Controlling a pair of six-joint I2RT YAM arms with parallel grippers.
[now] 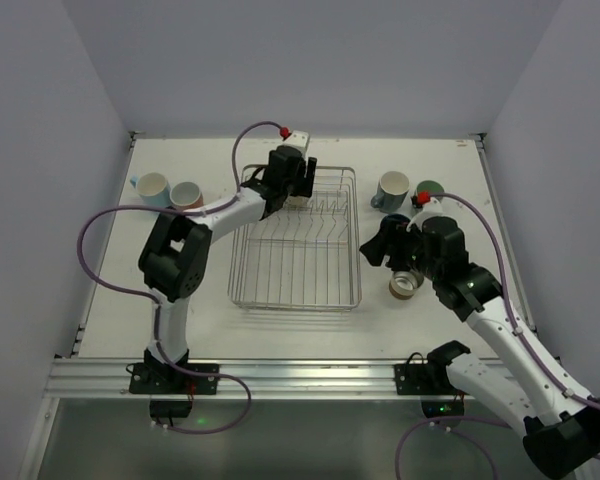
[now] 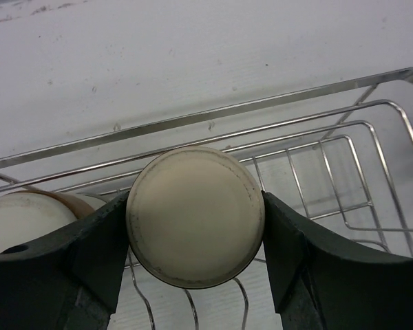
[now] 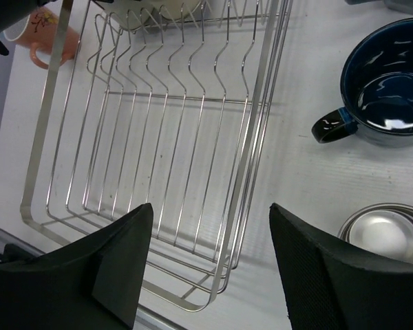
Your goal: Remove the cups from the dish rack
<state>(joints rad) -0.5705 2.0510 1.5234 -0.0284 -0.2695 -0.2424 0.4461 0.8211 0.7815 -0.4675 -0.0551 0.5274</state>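
Pale blue is showing first at the far left, where I am seeing a blue cup point(image 1: 152, 187) standing on the table with a pink cup point(image 1: 187, 194) just beside it, both outside the rack point(image 1: 296, 306). Moving right, the left gripper point(image 1: 294, 182) is hanging over the middle of the rack's far side. In its wrist view the fingers point(image 2: 96, 240) are pressing on both sides of a cream cup point(image 2: 195, 214), whose round base is facing the camera, so the grip is closing on that cup inside the rack. A second cup point(image 2: 20, 220), cream with a tan edge, is sitting just left of it, partly hidden behind the finger. From above, the remaining wire floor and the tines are looking bare. Further right, the right gripper point(image 3: 210, 220) is hovering above the rack's right rim with its fingers standing well apart and holding nothing. A navy mug point(image 3: 385, 82) is resting on the table near that rim. A grey cup point(image 1: 391, 189) and a green cup point(image 1: 432, 188) are standing side by side at the far right, and a tan cup point(image 1: 405, 286) is lying nearer me; I cannot tell whether it is upright.
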